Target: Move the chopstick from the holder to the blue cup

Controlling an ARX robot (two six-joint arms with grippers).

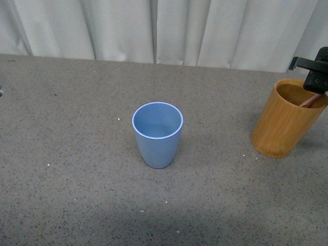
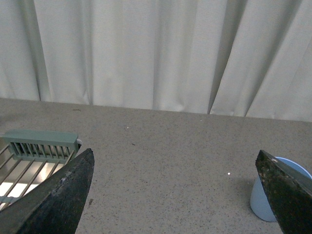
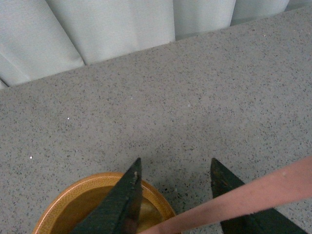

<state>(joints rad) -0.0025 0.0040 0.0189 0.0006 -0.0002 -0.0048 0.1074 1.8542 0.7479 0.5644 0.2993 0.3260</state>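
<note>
The light blue cup (image 1: 157, 134) stands upright and empty in the middle of the grey table. The orange-brown holder (image 1: 286, 118) stands at the far right. The pink-red chopstick (image 1: 310, 100) leans out of it towards the right. My right gripper (image 1: 319, 77) hangs just above the holder's right rim, jaws closing. In the right wrist view the chopstick (image 3: 243, 199) slants across in front of my closing gripper (image 3: 175, 168), above the holder's rim (image 3: 97, 183). My left gripper (image 2: 175, 168) is open and empty, with the blue cup (image 2: 265, 197) behind one finger.
A white curtain (image 1: 164, 28) hangs along the table's far edge. A pale green slatted rack (image 2: 39, 146) lies beside my left gripper in the left wrist view. The holder stands close to the front view's right border.
</note>
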